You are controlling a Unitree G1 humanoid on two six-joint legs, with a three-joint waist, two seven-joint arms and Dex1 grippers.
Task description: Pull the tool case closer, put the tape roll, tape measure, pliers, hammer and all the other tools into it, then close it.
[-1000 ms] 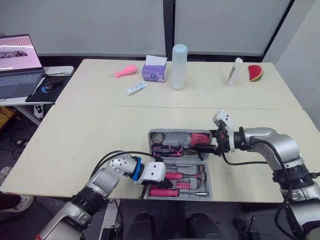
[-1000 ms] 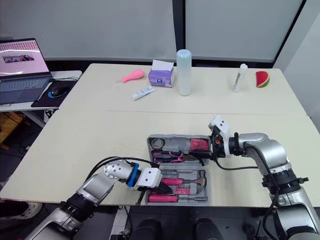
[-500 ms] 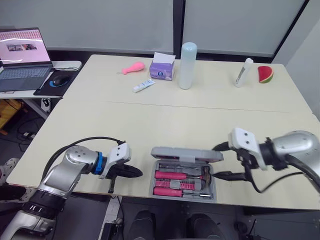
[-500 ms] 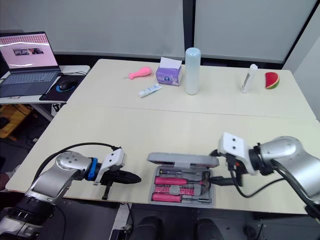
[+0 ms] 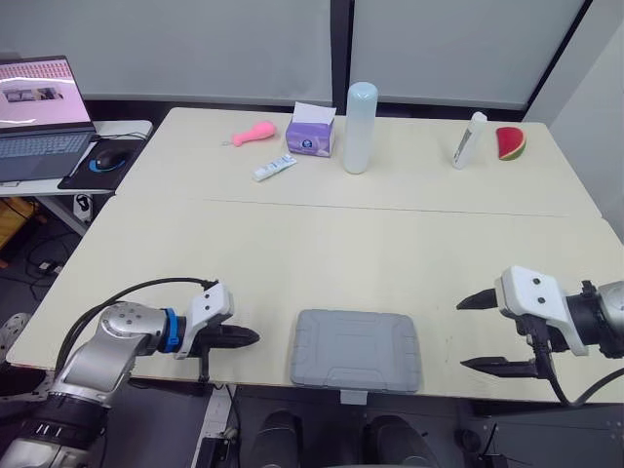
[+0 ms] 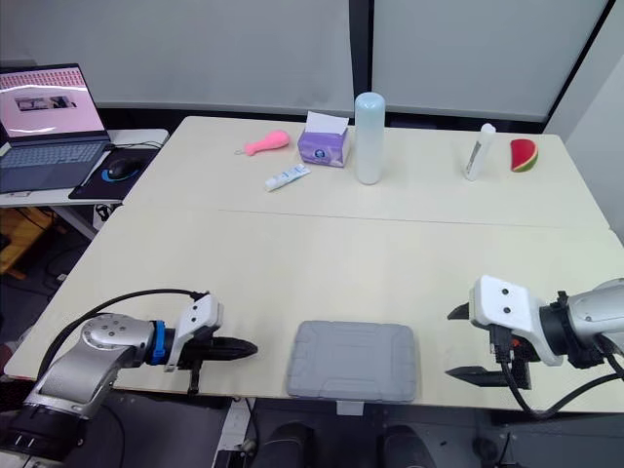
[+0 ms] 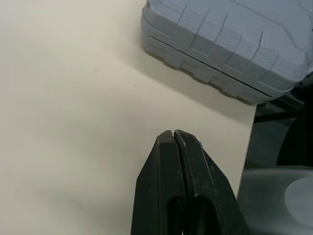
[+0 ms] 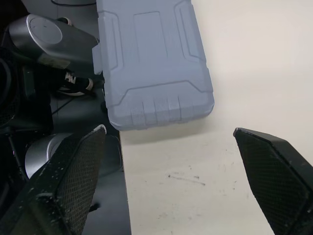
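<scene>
The grey ribbed plastic tool case is seen shut at the near edge of the cream table, between the left gripper, fingers pressed together, and the right gripper, fingers spread, so the task is judged finished.

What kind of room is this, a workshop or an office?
It looks like an office or lab room set up for trials, not a workshop: pale tables pushed together, a laptop with a mouse on a side desk, and a closed grey tool case near the edge.
</scene>
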